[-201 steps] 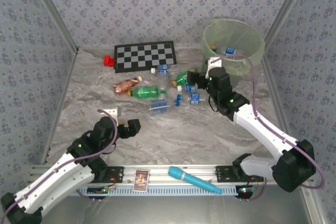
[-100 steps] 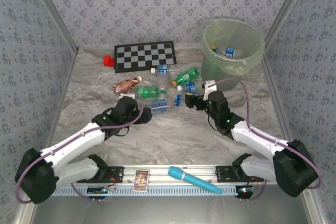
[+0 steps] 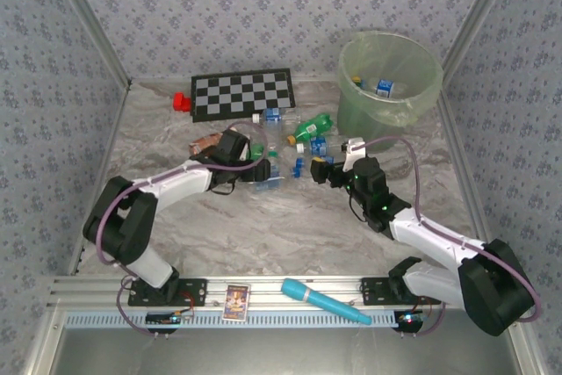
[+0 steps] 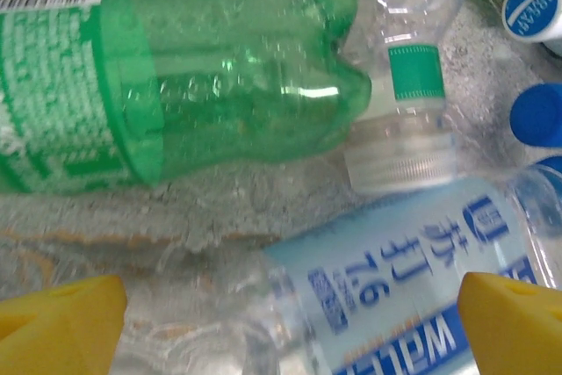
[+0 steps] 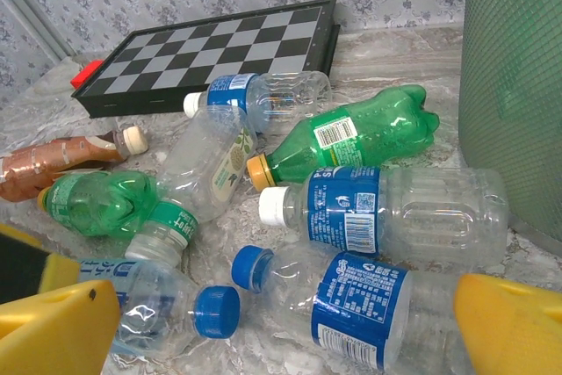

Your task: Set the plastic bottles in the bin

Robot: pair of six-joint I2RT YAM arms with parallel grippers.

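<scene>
One bin [image 3: 391, 76], the largest item, stands at the far right of the worktop [image 3: 290, 226]. Through its translucent wall the overhead view shows a few plastic bottles [image 3: 383, 87] already inside; an exact count cannot be made.

Next in size is the heap of bottles [image 3: 290, 142] not yet binned. It lies near the middle of the worktop, between the chessboard [image 3: 243, 94] and the two arms, close to the bin but outside it. The right wrist view shows roughly eight there: a brown bottle [image 5: 53, 164], two green ones, and several clear ones with blue labels. By this count the task appears well under halfway, with most of the picking left to do.

The left tool [image 4: 290, 331] is spread wide and holds nothing. Its yellow fingertips [image 4: 61, 318] flank a clear bottle with a pale blue label [image 4: 395, 278], which lies just beside a green bottle [image 4: 193, 85].

The right tool [image 5: 281, 340] is likewise wide and empty, poised over a blue-capped bottle [image 5: 360, 309] at the near edge of the heap, with the bin wall [image 5: 518, 85] close on its right. Neither tool appears to touch a bottle yet.
</scene>
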